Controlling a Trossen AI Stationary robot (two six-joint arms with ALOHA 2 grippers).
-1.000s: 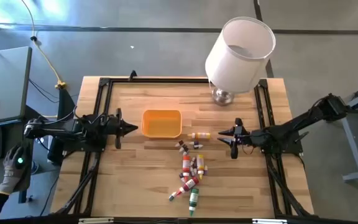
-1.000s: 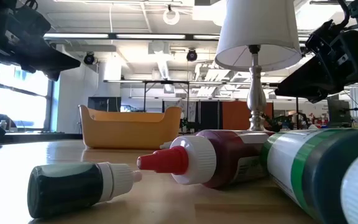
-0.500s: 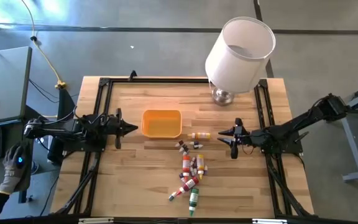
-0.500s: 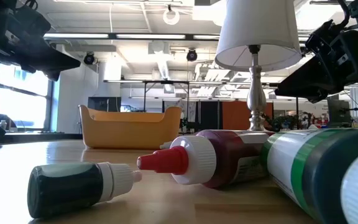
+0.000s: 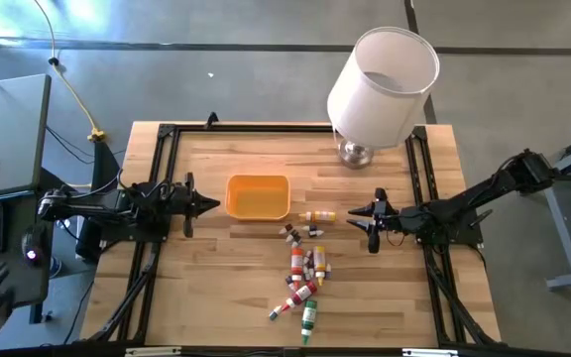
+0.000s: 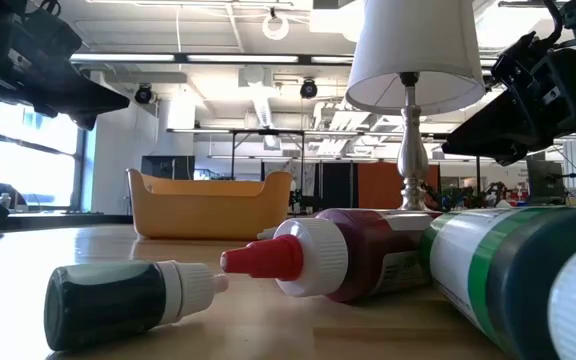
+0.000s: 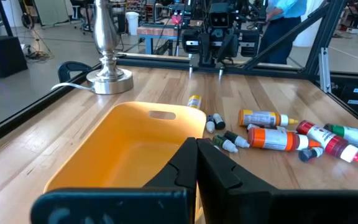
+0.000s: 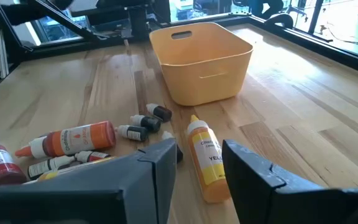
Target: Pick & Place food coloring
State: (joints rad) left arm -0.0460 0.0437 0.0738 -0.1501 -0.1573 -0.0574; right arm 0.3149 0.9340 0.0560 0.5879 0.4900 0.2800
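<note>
Butcher-block table (image 5: 226,258) carries the food coloring (image 5: 302,266): small bottles and tinier vials lying on their sides in a loose cluster near the table centre, with red, orange, yellow and green bodies and white, red or dark caps. One yellow bottle (image 8: 205,160) lies apart, just beside the orange tray (image 5: 258,196). Left gripper (image 5: 212,205) hangs at the tray's left, jaws fully closed, holding nothing. Right gripper (image 5: 357,216) hangs right of the cluster, jaws partly apart, empty. Lamp (image 5: 380,79) stands at the rear edge.
</note>
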